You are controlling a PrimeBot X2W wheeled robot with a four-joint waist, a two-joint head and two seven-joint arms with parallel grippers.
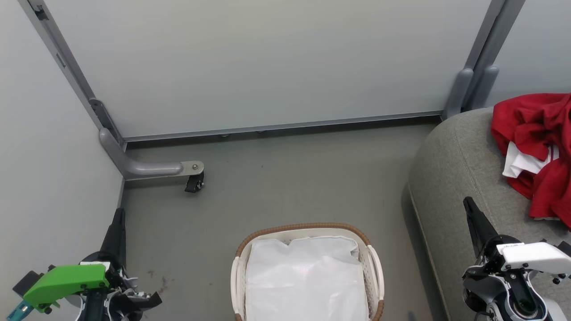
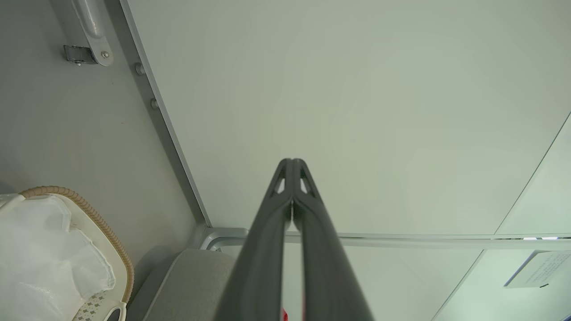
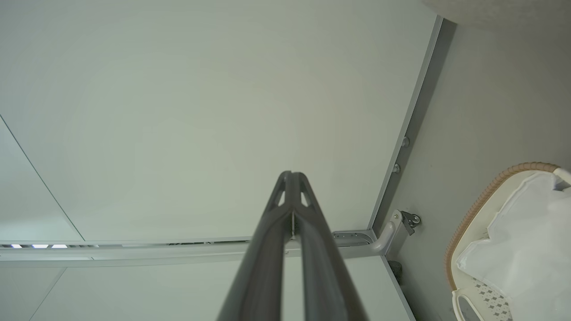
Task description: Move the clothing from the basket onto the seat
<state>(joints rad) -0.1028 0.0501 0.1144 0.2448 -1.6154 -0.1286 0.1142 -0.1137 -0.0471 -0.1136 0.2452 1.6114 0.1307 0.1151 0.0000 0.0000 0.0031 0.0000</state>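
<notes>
So the two soft bright red fabric garments (image 1: 533, 129) are lying in a crumpled heap on the big grey woven-fabric sofa (image 1: 455, 165), way over at the right edge of the head view, with the white panel peeking out of the middle of the pile. The oval white perforated plastic basket with the brown woven rim (image 1: 308, 227) is sitting on the grey floor (image 1: 290, 178) near the sofa's rounded front, well apart from the clothes, with the thin white liner sheet (image 1: 308, 276) bunching up inside it.

The left gripper (image 2: 292, 164) is hanging low at the left beside the pale partition panel (image 1: 267, 67). Its two long dark fingers are pressing tight together and gripping nothing. The right gripper (image 3: 292, 174) is doing the same thing, clamped on itself and empty, hovering over the sofa's front edge short of the red pile. A small black caster wheel (image 1: 195, 183) is sitting on the floor back by the panel.
</notes>
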